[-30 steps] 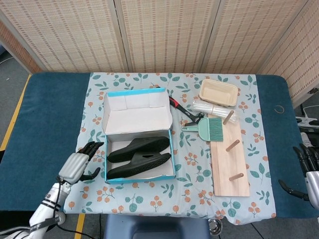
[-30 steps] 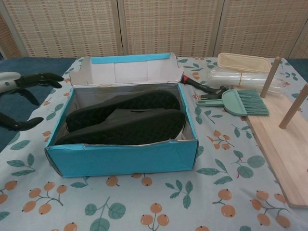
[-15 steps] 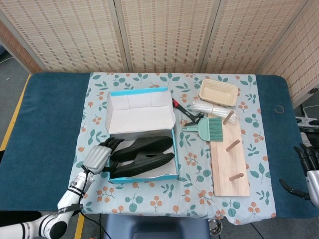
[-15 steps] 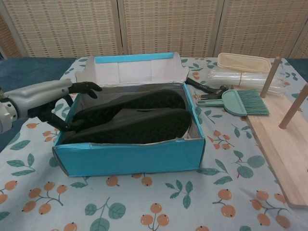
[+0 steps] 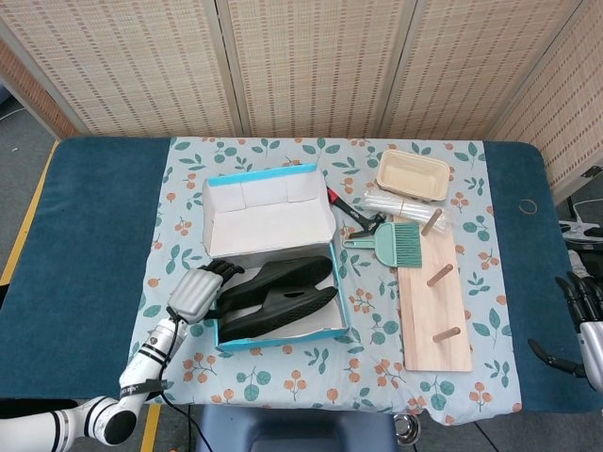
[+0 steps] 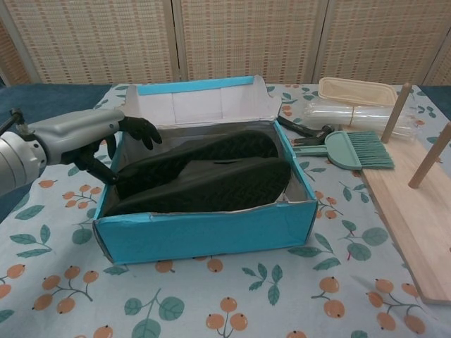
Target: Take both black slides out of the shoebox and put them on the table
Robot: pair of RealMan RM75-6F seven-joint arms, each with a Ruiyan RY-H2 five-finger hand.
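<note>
While both slides [image 6: 204,176] lie boxed, left hand [image 6: 91,137] fingers [image 6: 144,130] curl over them.

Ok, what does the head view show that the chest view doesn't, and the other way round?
Only the head view shows the right hand at the table's right edge and the whole pegged wooden board. Only the chest view shows the shoebox's blue front wall. Both show the left hand at the shoebox's left end, the black slides inside, and the green brush.
</note>
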